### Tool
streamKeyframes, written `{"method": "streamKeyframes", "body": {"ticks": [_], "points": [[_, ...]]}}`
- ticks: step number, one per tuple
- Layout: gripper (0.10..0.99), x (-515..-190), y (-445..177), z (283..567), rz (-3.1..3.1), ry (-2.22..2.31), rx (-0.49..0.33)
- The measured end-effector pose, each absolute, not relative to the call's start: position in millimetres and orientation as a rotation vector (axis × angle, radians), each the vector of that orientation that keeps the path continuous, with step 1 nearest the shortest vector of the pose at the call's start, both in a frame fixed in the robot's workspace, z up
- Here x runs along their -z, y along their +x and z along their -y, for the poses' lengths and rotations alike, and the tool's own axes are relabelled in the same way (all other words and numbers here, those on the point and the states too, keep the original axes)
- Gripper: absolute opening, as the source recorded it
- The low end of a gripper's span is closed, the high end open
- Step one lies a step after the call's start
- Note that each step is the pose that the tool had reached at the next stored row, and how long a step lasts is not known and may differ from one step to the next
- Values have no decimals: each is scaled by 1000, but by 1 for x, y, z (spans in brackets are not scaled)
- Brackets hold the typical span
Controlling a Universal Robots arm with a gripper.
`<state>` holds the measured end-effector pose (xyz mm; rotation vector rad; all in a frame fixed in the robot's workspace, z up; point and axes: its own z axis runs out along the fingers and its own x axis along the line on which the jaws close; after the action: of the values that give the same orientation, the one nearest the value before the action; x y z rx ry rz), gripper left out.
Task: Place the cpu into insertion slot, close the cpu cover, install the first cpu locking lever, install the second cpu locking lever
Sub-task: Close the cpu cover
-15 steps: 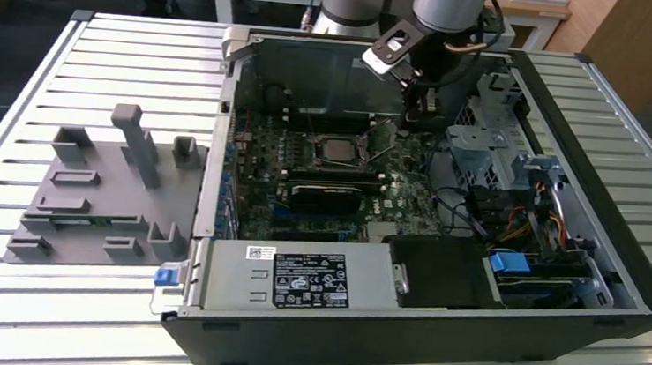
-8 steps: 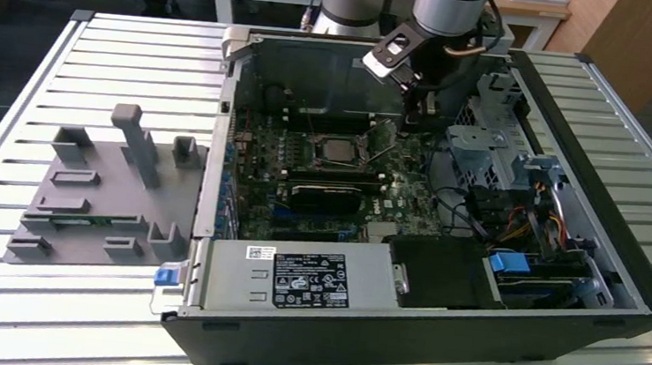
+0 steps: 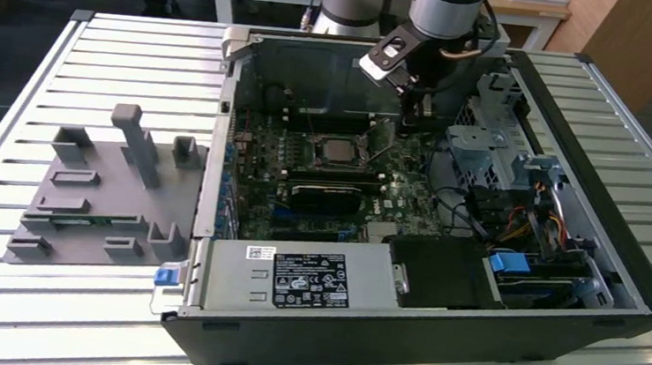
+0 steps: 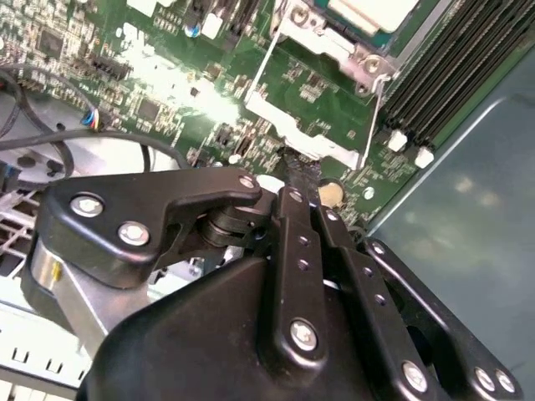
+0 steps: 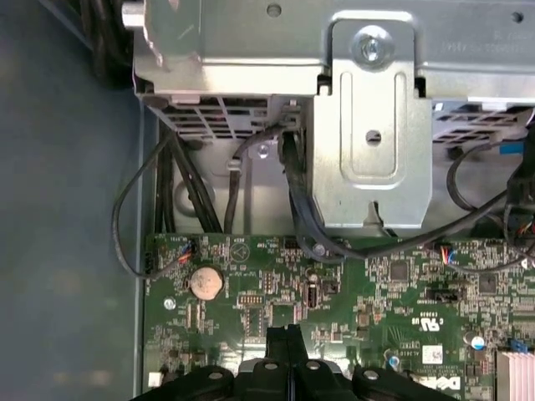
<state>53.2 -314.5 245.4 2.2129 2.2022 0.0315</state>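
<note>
A grey fixture block point(image 3: 100, 207) lies on the slatted table point(image 3: 55, 318) beside the open computer case point(image 3: 407, 340).

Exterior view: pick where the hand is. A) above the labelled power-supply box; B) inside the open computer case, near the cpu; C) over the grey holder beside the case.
B: the hand reaches down inside the computer case, toward the exterior view's right of the cpu.
</note>
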Motion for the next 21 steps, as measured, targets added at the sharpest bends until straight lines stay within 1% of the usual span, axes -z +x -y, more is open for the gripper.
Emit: {"method": "streamKeyframes", "body": {"ticks": [21], "points": [[118,-245,21,315,-2202,2213,-32]]}}
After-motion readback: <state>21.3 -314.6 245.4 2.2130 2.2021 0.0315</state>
